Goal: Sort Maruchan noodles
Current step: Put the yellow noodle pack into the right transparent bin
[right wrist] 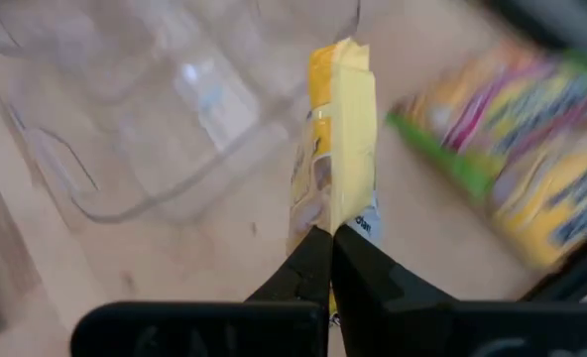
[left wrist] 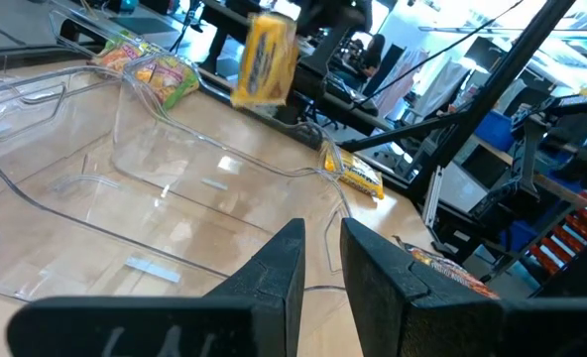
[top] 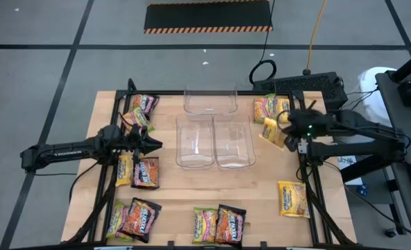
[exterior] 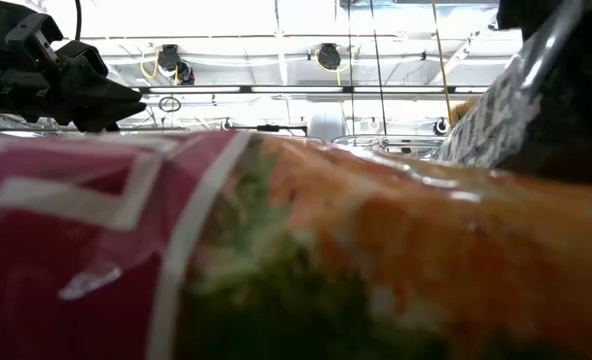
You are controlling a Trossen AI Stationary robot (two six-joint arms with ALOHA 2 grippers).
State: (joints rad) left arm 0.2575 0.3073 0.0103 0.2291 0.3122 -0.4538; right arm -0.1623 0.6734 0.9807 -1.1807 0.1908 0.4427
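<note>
From the high view I count three clear plastic bins (top: 214, 142) in the middle of the wooden table (top: 261, 187), and as far as I can see all three hold nothing yet, so I judge the sorting to be at its very start.

My right gripper (right wrist: 330, 238) has its jaws pressed together on the edge of a yellow Maruchan packet (right wrist: 338, 149), which hangs lifted off the table just beside the right-hand bin; the left wrist view shows that same packet in the air beyond the bins. Near it lies a pink-green packet (top: 266, 107), still on the table.

My left gripper (left wrist: 321, 260) hovers at the left side of the bins with its jaws slightly spread and nothing between them.

Everything else is still to do. Dark brown and orange packets (top: 145, 172) lie on the left of the table, more sit along the near edge (top: 230, 223), another yellow packet (top: 294, 198) lies on the right, and a couple rest at the far left corner (top: 143, 104). The low view is blocked by a packet right against the lens.
</note>
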